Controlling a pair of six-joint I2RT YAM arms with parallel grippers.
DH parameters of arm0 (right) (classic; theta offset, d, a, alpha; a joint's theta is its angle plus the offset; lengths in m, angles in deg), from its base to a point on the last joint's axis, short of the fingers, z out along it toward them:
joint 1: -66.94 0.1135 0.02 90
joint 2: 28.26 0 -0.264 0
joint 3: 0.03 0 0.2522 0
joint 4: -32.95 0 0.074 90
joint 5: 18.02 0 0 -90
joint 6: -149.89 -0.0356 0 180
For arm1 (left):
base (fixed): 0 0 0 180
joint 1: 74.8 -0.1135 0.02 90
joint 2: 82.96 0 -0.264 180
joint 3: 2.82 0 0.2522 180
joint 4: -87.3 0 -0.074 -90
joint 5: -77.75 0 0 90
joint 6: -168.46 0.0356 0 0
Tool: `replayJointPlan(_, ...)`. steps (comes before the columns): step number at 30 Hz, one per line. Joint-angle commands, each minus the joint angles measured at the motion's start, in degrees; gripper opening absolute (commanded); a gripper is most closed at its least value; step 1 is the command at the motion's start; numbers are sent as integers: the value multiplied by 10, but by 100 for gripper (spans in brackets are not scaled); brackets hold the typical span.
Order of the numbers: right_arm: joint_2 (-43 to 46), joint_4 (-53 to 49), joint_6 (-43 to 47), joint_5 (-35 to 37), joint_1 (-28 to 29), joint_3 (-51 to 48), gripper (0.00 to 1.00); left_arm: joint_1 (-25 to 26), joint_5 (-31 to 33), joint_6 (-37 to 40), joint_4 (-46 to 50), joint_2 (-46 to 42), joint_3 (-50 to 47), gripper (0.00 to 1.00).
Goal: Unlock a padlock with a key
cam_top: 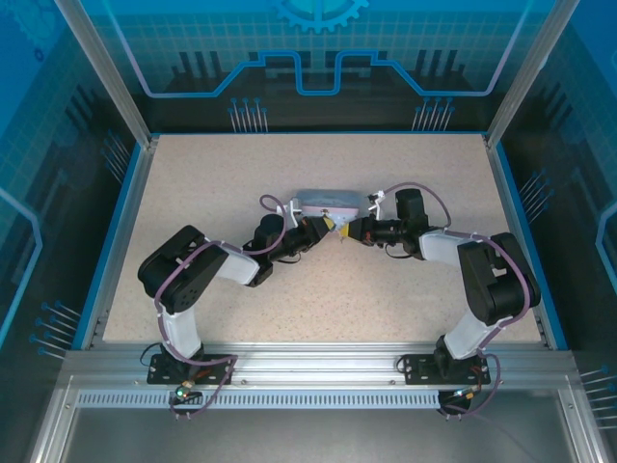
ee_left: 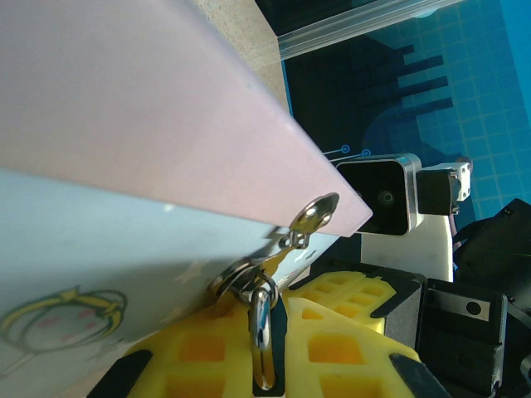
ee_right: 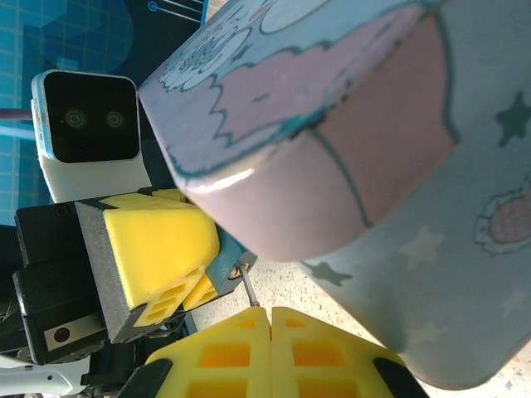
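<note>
Pinching padlock: left jaws; pinching key: right jaws.

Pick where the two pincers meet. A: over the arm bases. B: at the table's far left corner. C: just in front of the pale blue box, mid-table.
C: in the top view the left pincer and right pincer face each other tip to tip at the near side of the box.

Shiny metal padlock, glossy box (painted tin) — matt speckled table
</note>
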Motion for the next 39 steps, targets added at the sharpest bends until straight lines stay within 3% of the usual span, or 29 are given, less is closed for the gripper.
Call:
replayJointPlan(1,-8,57,-26,38,6,31,0,31,-92,-5,-61,2,18,0)
replayJointPlan(9,-22,91,-89,40,7,25,0,32,-93,-6,-65,3,17,0)
replayJointPlan(17,-25,82,-40,58,29,33,0,34,-92,-13,-66,3,20,0)
replayJointPlan(29,-35,156,3,106,44,-4,0,34,-92,-37,-66,3,19,0)
replayJointPlan(39,-53,185,-29,82,53,1,0,34,-96,-28,-64,2,22,0)
